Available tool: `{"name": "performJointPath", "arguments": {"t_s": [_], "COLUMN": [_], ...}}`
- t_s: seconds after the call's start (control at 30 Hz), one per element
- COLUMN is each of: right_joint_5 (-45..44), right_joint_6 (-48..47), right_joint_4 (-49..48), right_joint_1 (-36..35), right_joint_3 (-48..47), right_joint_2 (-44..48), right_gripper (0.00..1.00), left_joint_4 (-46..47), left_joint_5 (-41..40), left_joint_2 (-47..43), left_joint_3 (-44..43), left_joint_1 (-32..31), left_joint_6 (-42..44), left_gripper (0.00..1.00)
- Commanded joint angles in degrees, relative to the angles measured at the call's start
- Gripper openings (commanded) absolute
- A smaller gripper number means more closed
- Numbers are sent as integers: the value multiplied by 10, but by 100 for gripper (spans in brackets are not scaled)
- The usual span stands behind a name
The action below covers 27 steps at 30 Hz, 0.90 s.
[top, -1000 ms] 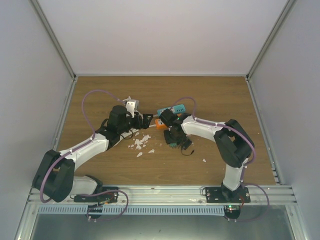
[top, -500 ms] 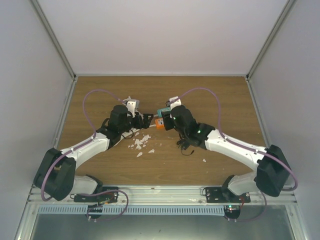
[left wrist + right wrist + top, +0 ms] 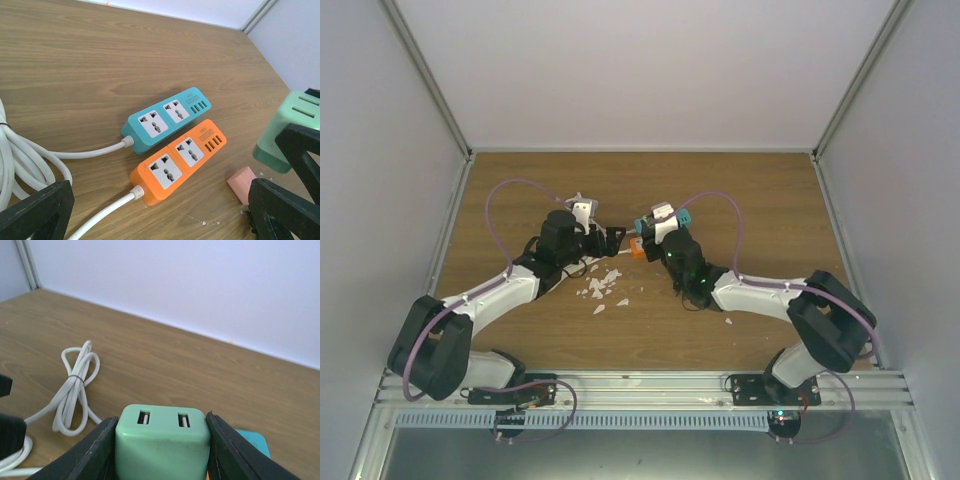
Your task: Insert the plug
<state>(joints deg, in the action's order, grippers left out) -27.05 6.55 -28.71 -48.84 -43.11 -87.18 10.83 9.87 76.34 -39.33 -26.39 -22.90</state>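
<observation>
Right wrist view: your right gripper is partly closed, with both pads pressed flat against the sides of the mint-green plug. The plug's two-slotted end faces the camera and its prongs are hidden. A corner of the teal power strip shows to the right of it. Left wrist view: the plug is held above the tabletop beside the USB end of the orange power strip, touching neither strip. Your left gripper stands fully spread, holding nothing, near the strips' cable ends. Since half a second ago the right arm's elbow has drawn inward while its wrist stays by the strips. The left arm has not moved.
</observation>
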Motion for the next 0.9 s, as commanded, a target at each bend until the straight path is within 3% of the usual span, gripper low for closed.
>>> {"name": "performJointPath", "arguments": {"t_s": [0.0, 0.43, 0.87], "right_joint_5": [-18, 12, 103], "right_joint_6": [-26, 9, 3], "right_joint_4": [-147, -138, -11], "right_joint_1": [7, 37, 110], "right_joint_3": [10, -24, -126], "right_joint_2": [-30, -120, -183], "right_gripper": [0, 0, 0], "left_joint_4": [11, 14, 16], "left_joint_5": [-7, 4, 11], "left_joint_2": [8, 19, 50], "left_joint_3": [-13, -15, -22], "left_joint_1": [-4, -4, -7], "left_joint_6": [4, 3, 2], "left_gripper": [99, 99, 99]}}
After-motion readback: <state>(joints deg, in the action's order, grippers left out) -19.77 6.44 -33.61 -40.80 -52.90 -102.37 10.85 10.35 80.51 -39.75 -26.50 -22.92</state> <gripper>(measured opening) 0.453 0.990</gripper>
